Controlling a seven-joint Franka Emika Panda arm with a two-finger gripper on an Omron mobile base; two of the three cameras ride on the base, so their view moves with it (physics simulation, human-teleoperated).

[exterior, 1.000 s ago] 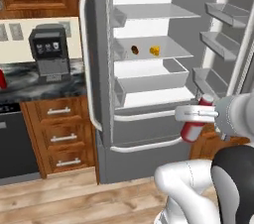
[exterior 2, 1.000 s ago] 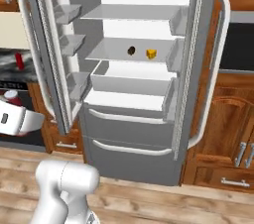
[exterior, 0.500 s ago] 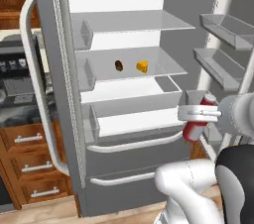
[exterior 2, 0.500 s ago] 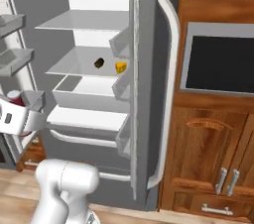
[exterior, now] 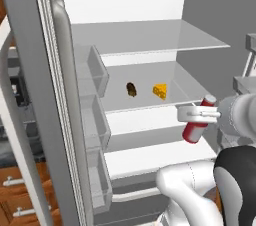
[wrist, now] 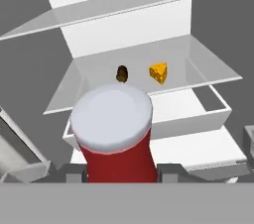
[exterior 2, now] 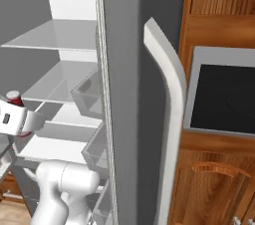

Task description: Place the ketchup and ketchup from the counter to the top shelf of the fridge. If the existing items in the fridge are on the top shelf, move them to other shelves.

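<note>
Hand view shows the claw [wrist: 119, 171] shut tight on a ketchup [wrist: 115, 134] with a pale cap, out in front of the open fridge [exterior: 65, 120]. The cheese [exterior: 160, 91] and brown lump [exterior: 131, 89] sit 1 shelf below the top shelf [exterior: 150, 37]. To do this well, lift the bottle higher first, keep it straight up, then slide it in slowly.

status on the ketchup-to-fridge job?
Done: fridge is open, and the cheese and brown lump sit on a lower shelf, not the top shelf. In hand: gripper shut on the pale-capped ketchup, in front of the shelves. Left: set it on the top shelf; no bottle is up there yet.
</note>
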